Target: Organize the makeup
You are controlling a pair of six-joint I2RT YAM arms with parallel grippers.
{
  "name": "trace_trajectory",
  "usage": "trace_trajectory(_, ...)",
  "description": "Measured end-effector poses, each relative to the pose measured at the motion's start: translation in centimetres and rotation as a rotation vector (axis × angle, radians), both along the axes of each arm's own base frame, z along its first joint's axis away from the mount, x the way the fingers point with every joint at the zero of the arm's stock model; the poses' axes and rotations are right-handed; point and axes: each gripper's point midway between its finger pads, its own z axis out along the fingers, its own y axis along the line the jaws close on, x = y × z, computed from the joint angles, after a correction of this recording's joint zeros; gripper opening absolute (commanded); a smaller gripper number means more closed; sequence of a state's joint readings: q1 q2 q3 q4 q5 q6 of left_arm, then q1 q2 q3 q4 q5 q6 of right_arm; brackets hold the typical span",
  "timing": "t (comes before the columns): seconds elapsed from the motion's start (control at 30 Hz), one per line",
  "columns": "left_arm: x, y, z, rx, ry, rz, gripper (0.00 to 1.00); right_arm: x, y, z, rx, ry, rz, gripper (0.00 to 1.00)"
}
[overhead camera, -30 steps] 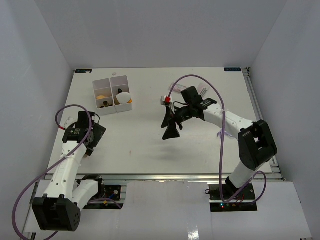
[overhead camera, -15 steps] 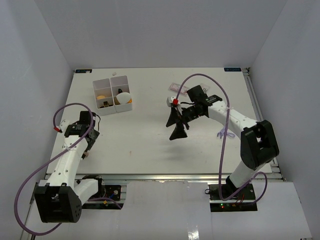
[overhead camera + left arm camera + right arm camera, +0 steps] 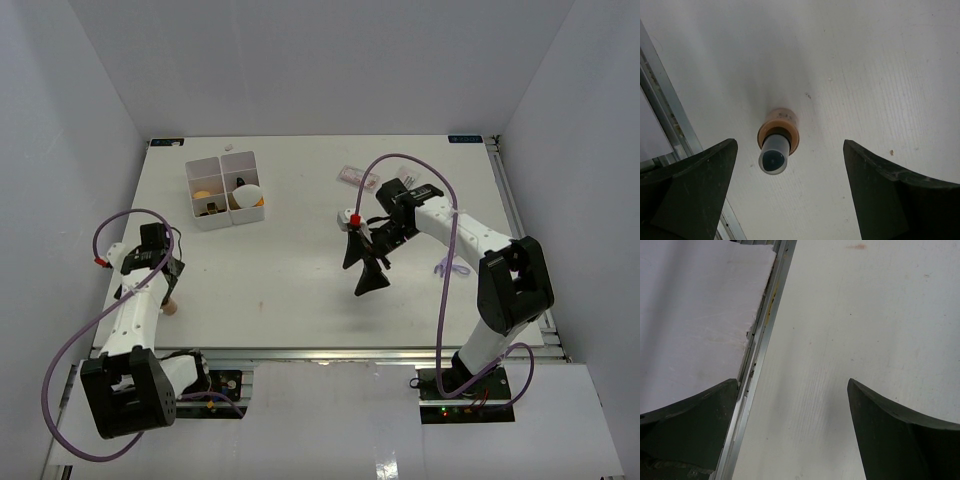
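Note:
A tan bottle [image 3: 780, 135] with a clear, dark-tipped cap [image 3: 774, 157] stands upright near the table's front left edge; in the top view the bottle [image 3: 172, 308] is small. My left gripper [image 3: 790, 200] hangs above it, open, the bottle nearer its left finger and touching neither. My right gripper [image 3: 364, 266] hovers open and empty over the middle of the table; the right wrist view shows only bare table between the fingers. A clear flat packet [image 3: 358, 177] lies at the back. Beige sponges [image 3: 248, 192] sit in the white box [image 3: 222, 165].
The white compartmented box stands at the back left, also holding something orange-yellow [image 3: 205, 194]. A small purple loop [image 3: 452, 267] lies inside the bend of the right arm. The metal rail [image 3: 756, 365] of the table's edge runs past the right gripper's left finger.

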State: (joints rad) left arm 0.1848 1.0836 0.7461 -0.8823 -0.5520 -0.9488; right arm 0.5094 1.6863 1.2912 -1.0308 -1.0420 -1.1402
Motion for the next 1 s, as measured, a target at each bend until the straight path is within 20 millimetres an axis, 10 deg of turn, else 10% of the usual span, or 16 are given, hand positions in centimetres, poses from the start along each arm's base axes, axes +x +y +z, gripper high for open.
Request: trace_trajectory(1.0, 1.3, -0.6, -4.2, -0.122, 0.023, -0.068, 0.69, 1.4, -1.1, 0.8, 0.03, -0.001, -0.041, 0.97)
